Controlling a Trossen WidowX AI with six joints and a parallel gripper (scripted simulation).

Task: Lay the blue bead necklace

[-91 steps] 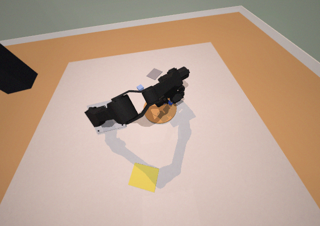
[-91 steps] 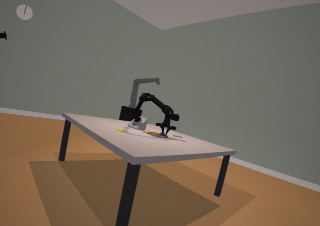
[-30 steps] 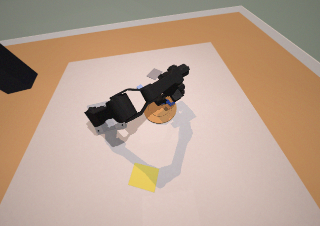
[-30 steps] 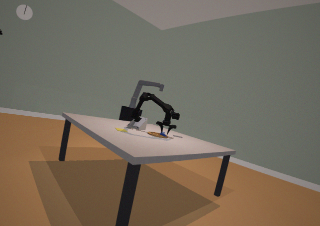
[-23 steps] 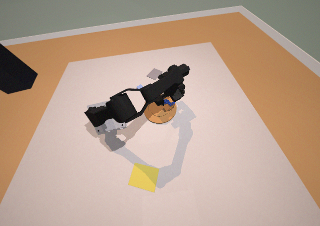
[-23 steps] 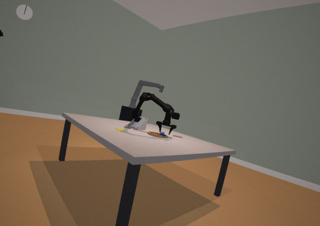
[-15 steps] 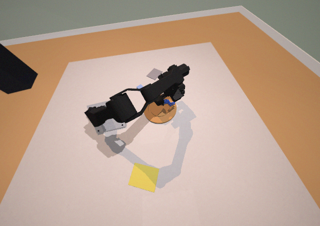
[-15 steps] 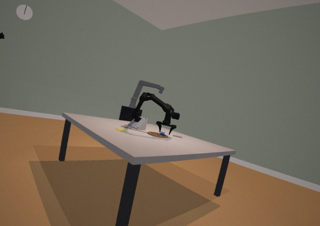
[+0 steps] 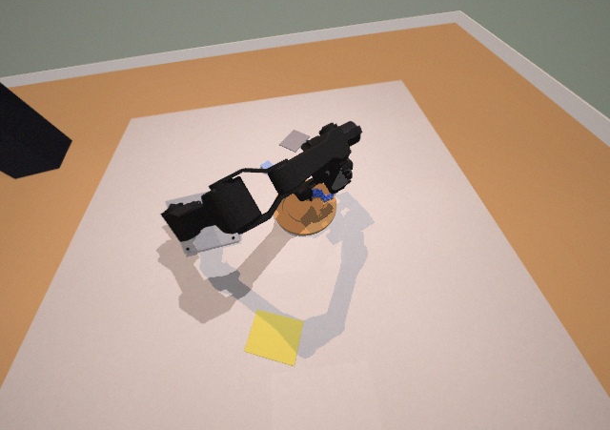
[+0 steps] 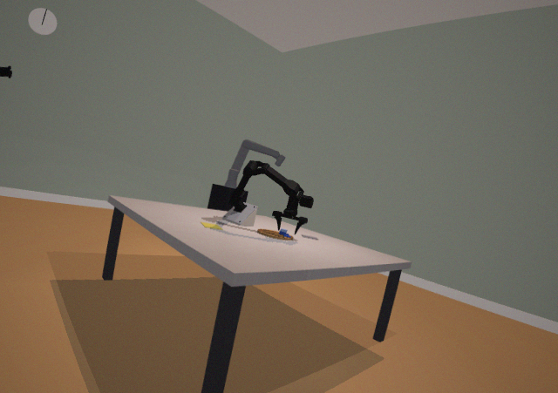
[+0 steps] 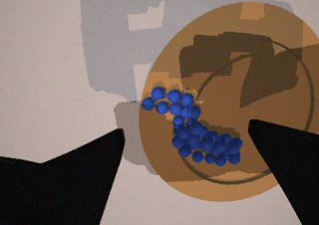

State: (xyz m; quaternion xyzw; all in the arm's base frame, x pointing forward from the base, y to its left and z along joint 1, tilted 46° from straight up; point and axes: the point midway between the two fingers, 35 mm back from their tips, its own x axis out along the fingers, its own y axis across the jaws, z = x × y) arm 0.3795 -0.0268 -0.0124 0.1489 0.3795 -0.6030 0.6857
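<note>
Pincer (image 9: 329,184) (image 10: 287,231) (image 11: 187,131) standing spread, nothing gripped; blue bead necklace (image 9: 322,194) (image 10: 284,233) (image 11: 191,132) bunching on bd. (image 9: 297,226) (image 10: 267,233) (image 11: 221,192) nr. rim, lying btwn. fingertips in wrist view, long axis running obliquely toward R fingertip.

The robot arm (image 9: 310,165) (image 10: 277,176) over there is black nearly all through, with chunky, angular joints. One stretch is an open frame, two thin bent bars (image 9: 268,214) with a gap between them. Its foot sits on a pale grey, wedge-shaped base (image 9: 216,240) (image 10: 253,216), and I can see small dark screw holes along the plate's edge. The gripper (image 9: 322,181) (image 10: 286,233) (image 11: 187,131) is black too, its two fingers plain and tapering to narrow tips.
</note>
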